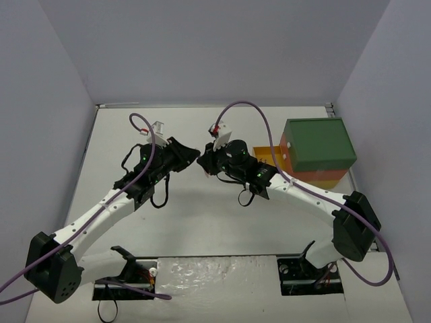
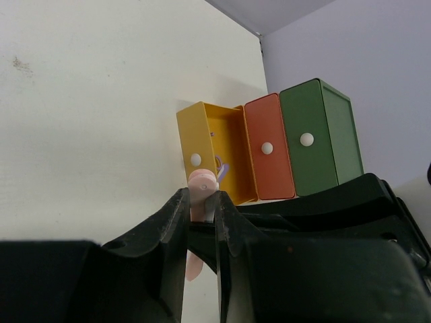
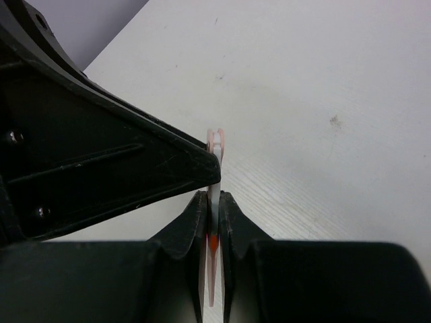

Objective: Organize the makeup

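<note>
Two grippers meet over the middle of the table (image 1: 202, 222). The left gripper (image 2: 201, 197) is clamped on a pink stick (image 2: 201, 182), and the right gripper (image 3: 213, 197) pinches what seems to be the same stick, seen edge-on. A yellow drawer (image 2: 202, 138) stands open on the box (image 1: 316, 145) beyond.

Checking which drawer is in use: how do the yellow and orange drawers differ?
The yellow drawer is pulled out, its inside showing; the orange drawer is pushed in, only its front visible. The yellow drawer holds a lilac item; the orange drawer's contents are hidden. Both have a white knob.
</note>
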`<state>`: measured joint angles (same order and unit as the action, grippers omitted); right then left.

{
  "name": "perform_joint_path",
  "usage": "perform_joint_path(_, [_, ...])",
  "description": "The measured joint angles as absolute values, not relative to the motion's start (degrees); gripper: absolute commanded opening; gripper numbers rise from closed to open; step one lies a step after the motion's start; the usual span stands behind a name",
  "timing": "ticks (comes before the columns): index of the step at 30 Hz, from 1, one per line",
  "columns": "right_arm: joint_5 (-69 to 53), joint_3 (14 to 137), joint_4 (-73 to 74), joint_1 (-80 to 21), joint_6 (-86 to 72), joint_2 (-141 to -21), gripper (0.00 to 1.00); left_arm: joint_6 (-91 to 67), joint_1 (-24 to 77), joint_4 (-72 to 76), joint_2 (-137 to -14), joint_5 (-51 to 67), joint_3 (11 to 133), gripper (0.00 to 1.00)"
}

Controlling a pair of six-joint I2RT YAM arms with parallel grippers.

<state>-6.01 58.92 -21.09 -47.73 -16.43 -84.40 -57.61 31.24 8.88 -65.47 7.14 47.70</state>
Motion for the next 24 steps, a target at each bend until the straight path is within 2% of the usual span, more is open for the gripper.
perform_joint_path(1, [-5.6,58.9,-21.0,-47.8,-16.4,-84.4,0.0,-57.5,31.3,8.9,-65.5,7.1,47.7,0.28])
perform_joint_path(2, [-5.1,58.9,-20.8,-47.8,-16.3,-84.4,0.0,-57.2,31.3,8.8,-65.5,7.0,47.7,0.33])
perform_joint_path(3, [-4.5,58.9,-20.3,-47.9,-16.0,-84.2,0.0,-56.7,31.4,8.7,-65.5,6.9,47.7,0.42])
perform_joint_path(4, [-3.6,58.8,-19.6,-47.9,-15.7,-83.9,0.0,-56.3,31.4,8.5,-65.5,6.7,47.7,0.57])
perform_joint_path(5, [-2.8,58.6,-18.8,-48.0,-15.4,-83.6,0.0,-56.0,31.5,8.4,-65.5,6.5,47.7,0.67])
perform_joint_path(7, [-1.0,58.2,-17.3,-48.0,-14.9,-83.0,0.0,-54.5,31.5,6.8,-65.5,5.4,47.9,0.81])
perform_joint_path(10, [2.8,56.7,-14.1,-47.3,-14.1,-81.5,0.0,-51.1,31.5,1.4,-65.5,2.8,49.2,0.88])
perform_joint_path(12, [5.5,55.7,-11.5,-45.9,-13.6,-80.6,0.0,-48.3,31.4,-2.6,-65.5,0.7,51.0,0.89])
perform_joint_path(19, [12.9,51.9,-3.7,-34.7,-13.5,-80.1,0.0,-35.2,28.6,-16.0,-63.3,-6.1,60.2,0.97])
perform_joint_path(24, [17.0,51.3,-0.4,-29.7,-13.9,-81.2,0.0,-27.8,22.2,-23.7,-60.0,-7.9,61.5,0.97])
